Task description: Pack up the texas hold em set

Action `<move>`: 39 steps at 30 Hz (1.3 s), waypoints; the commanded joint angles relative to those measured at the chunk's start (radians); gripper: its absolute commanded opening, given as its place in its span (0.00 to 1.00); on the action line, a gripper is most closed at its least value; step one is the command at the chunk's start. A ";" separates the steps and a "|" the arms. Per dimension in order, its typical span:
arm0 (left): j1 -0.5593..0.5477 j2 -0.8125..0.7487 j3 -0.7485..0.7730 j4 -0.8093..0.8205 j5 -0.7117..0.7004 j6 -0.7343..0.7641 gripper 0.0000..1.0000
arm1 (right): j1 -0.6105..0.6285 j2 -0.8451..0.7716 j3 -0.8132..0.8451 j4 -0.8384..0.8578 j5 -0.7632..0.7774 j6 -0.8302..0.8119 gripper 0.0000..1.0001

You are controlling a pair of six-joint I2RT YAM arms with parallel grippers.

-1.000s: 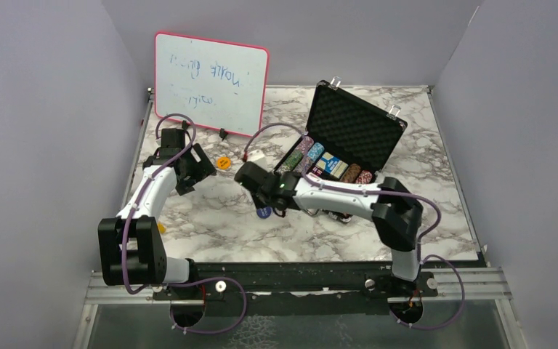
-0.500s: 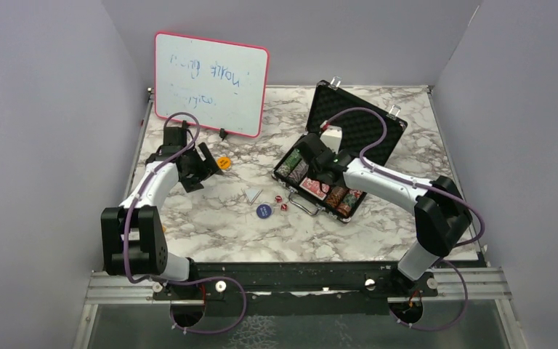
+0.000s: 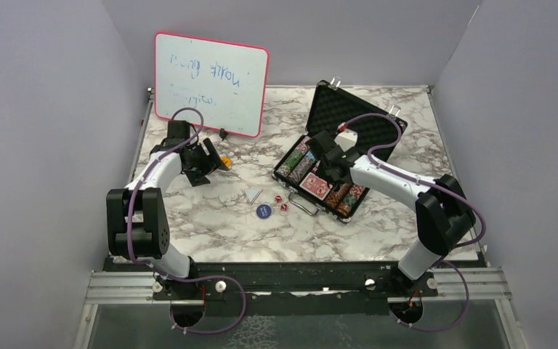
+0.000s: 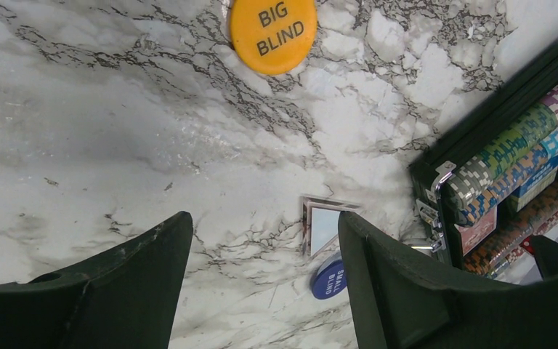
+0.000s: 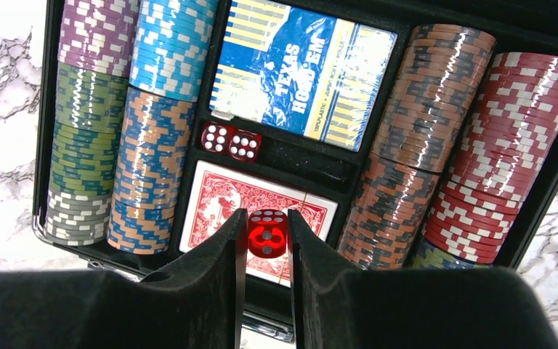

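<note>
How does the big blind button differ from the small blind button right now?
Colour: the big blind button is orange with black lettering; the small blind button is blue with white lettering. Place: the big blind button lies toward the whiteboard, farther from the case; the small blind button lies close in front of the case, beside two red dice. Both are round, lie flat on the marble table, and are outside the case.

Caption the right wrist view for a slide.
Right pincer grips a red die over the red-backed cards in the open case.
</note>
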State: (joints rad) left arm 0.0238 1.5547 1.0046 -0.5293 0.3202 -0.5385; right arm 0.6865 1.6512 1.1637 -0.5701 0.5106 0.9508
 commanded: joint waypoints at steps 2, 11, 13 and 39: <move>-0.007 0.019 0.040 0.014 0.034 0.003 0.76 | -0.017 0.035 0.026 -0.045 -0.001 0.065 0.29; -0.009 0.043 0.046 0.014 0.042 0.001 0.76 | -0.018 0.097 0.072 -0.086 0.001 0.088 0.30; -0.009 0.047 0.046 0.014 0.040 0.002 0.76 | -0.018 0.109 0.075 -0.078 0.007 0.084 0.31; -0.009 0.051 0.049 0.016 0.042 0.009 0.75 | -0.108 0.099 0.030 0.148 -0.172 -0.220 0.41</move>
State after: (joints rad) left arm 0.0174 1.5967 1.0264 -0.5224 0.3347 -0.5381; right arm 0.5930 1.7725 1.2224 -0.5133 0.4343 0.8608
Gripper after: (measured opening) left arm 0.757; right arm 0.404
